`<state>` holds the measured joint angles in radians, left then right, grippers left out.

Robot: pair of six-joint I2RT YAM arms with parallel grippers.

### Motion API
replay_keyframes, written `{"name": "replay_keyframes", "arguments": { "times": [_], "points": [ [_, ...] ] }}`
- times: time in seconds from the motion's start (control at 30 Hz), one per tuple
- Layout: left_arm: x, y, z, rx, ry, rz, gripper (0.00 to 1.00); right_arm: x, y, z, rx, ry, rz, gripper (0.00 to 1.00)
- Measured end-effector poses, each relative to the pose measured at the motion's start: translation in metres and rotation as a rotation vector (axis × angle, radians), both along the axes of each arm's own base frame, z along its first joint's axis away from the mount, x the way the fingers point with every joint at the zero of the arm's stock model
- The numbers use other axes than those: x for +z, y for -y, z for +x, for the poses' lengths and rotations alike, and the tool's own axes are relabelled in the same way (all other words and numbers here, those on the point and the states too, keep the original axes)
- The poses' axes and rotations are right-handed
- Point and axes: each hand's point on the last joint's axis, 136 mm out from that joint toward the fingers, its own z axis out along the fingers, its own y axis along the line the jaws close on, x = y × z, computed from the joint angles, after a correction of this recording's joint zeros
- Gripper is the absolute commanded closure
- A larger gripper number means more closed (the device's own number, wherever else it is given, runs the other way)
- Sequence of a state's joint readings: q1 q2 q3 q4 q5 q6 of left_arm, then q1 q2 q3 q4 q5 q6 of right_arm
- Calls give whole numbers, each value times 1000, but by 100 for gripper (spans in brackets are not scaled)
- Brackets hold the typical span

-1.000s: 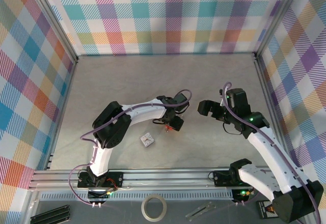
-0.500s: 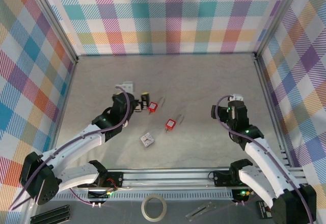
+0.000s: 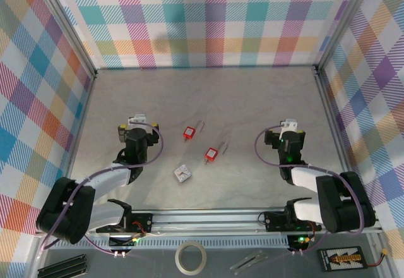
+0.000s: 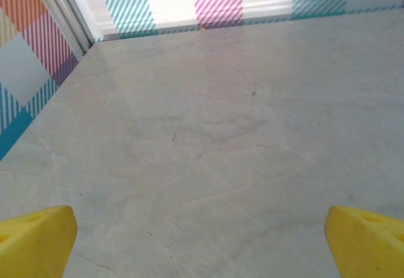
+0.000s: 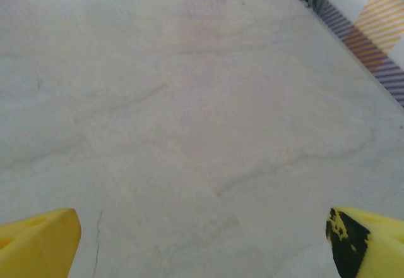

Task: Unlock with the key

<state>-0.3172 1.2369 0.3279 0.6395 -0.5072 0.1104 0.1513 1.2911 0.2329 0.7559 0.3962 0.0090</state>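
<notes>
Left gripper [image 3: 139,124], right gripper [image 3: 288,128]: jaws wide apart, nothing held. Two small red metal padlocks [image 3: 188,132] [image 3: 210,155] lie mid-table between arms. Key too small to identify. Find key first; steady lock body with other arm.

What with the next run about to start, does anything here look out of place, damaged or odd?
Mostly no. The two red padlocks and the small white piece lie loose on the table, nothing spilled. One oddity: a fingertip of the right end effector has black scuffing on its yellow pad.
</notes>
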Motion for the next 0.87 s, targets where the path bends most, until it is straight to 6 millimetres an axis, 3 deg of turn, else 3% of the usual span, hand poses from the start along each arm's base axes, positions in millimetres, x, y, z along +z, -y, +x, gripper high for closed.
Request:
{"name": "replay_keyframes", "arguments": {
  "times": [0.17, 0.23, 0.33, 0.43, 0.87],
  "points": [
    [-61, -12, 9, -17, -104, -5, 0, -14, -5, 22, 50, -11, 19, 1],
    [-74, -22, 15, -9, -139, -58, 0, -14, -1, 36, 56, -32, 50, 1],
    [-67, -37, 33, 19, -120, -121, 0, 0, 10, 51, 40, 6, 88, 1],
    [-55, -35, 44, 0, -82, -156, 0, 1, 13, 52, 37, 8, 106, 1],
    [-55, -27, 45, -35, -84, -191, 0, -5, -1, 51, 108, -13, 137, 1]
  ]
}}
